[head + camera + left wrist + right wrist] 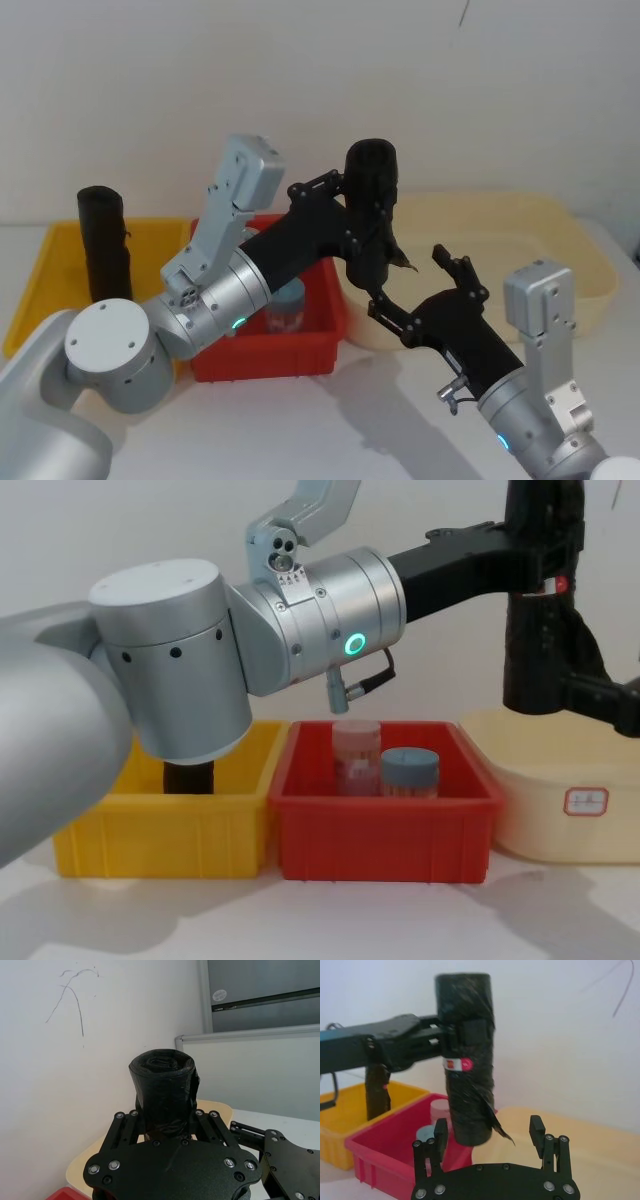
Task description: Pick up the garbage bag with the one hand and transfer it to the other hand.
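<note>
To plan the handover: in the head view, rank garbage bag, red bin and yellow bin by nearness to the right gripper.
1. The garbage bag, right beside the right gripper, held by the left gripper.
2. The red bin, to its left.
3. The yellow bin, far left.

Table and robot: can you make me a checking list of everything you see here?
Surface: white table, carrying three containers.
Job's things: garbage bag, upright in the air, red-and-white label showing, loose flap near its lower end.
Clutter: yellow bin holding a second black roll; red bin holding a clear jar and a blue-lidded jar; cream tub.
Grippers: left gripper shut on the garbage bag; right gripper open by the bag's lower end, not gripping it.
Cables: thin cable looping under the left arm.
Surroundings: white wall with thin scribble marks.
</note>
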Controlling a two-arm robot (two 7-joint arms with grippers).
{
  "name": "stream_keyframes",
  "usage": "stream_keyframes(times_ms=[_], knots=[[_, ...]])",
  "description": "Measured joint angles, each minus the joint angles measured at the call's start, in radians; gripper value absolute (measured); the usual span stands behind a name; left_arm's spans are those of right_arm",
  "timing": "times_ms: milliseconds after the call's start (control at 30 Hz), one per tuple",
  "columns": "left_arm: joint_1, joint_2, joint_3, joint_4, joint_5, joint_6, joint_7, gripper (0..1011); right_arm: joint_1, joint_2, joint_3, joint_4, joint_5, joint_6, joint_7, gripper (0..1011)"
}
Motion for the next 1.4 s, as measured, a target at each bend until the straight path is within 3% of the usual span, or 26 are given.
stream_keyframes(times_ms=[900,1400], knots=[[0.0,0.0,0.0,0.001,-0.002,-0.001,-0.001,411,0.081,-0.017,-0.065,0.053,-0.081,-0.032,0.078,1001],[0.0,0.0,0.0,0.001,-0.002,-0.001,-0.001,411,0.131,-0.05,-0.069,0.106,-0.102,-0.031,0.085,1000]])
